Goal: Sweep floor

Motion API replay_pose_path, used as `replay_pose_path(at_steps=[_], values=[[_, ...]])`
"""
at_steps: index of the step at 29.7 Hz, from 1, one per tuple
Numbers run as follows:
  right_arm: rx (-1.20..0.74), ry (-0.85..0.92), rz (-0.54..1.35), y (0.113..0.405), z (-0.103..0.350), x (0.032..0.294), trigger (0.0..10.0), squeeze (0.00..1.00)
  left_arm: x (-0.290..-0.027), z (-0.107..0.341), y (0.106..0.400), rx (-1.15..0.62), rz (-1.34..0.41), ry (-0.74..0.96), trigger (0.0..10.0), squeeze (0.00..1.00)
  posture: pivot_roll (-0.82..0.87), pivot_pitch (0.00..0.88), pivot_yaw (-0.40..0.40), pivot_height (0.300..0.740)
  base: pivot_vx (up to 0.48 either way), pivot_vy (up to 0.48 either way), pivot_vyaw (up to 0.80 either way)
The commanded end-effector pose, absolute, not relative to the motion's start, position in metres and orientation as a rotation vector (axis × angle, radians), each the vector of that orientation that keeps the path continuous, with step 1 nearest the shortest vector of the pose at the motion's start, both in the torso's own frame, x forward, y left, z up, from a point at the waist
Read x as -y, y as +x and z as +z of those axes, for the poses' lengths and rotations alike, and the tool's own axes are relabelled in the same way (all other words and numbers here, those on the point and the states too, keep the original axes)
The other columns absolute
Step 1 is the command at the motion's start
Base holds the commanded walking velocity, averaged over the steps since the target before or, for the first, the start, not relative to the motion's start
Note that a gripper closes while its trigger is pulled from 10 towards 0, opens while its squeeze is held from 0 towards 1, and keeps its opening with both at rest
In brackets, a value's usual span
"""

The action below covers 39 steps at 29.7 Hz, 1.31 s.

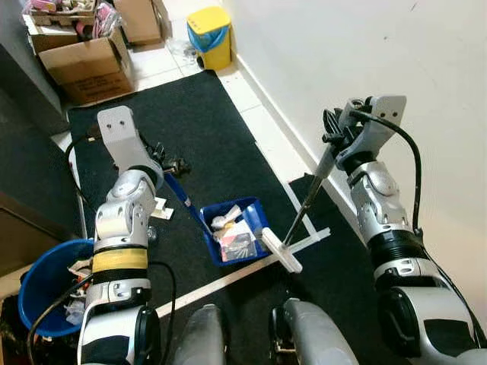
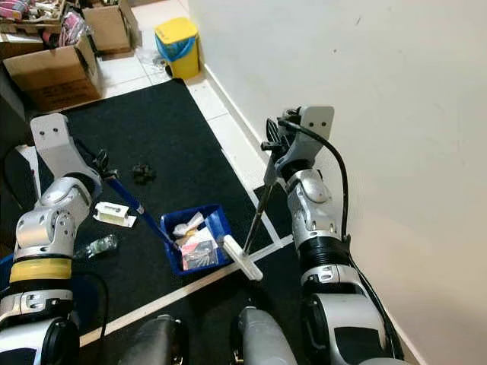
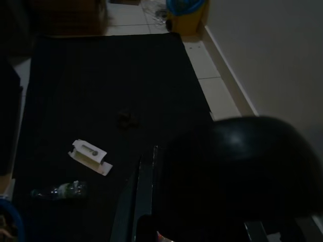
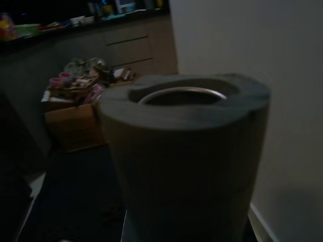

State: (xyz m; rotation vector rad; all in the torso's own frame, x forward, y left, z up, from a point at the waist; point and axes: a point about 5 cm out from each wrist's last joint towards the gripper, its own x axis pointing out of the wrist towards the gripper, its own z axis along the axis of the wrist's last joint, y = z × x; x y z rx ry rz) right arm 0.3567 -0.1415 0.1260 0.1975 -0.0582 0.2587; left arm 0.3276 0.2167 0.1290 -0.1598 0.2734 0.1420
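Observation:
A blue dustpan (image 1: 232,232) holding scraps of rubbish rests on the black mat (image 1: 190,122), just in front of me. Its long blue handle (image 2: 137,209) slopes up to my left gripper (image 2: 103,163), which is shut on it. My right gripper (image 1: 333,138) is shut on the thin broom handle (image 1: 308,198) near the wall. The white broom head (image 1: 281,251) lies on the mat at the dustpan's right edge. On the mat to the left lie a white carton (image 2: 114,213), a plastic bottle (image 2: 95,245) and a dark clump (image 2: 141,173). The handle's grey padded top (image 4: 186,151) looms in the right wrist view.
A white wall (image 1: 365,46) runs close along the right. A yellow bin (image 1: 209,34) and cardboard boxes (image 1: 87,61) stand at the far end. A blue bucket (image 1: 42,285) of rubbish sits by my left side. A white tape line (image 1: 228,277) crosses the mat.

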Motion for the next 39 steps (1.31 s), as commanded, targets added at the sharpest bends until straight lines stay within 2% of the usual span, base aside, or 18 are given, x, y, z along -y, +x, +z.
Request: replay_pose_path(at_steps=[1,39], values=[[0.054,0.198,0.274,0.356,0.126,0.137,10.0,0.0,-0.218,0.142,0.331,-0.21,0.135,-0.185,10.0,0.0,0.0,0.046,0.019,0.74,0.0,0.0,0.8],[0.029,0.2,0.176,0.36,0.124,0.153,10.0,0.0,-0.214,0.14,0.331,-0.236,0.104,-0.19,10.0,0.0,0.0,0.044,0.025,0.74,0.0,0.0,0.8]])
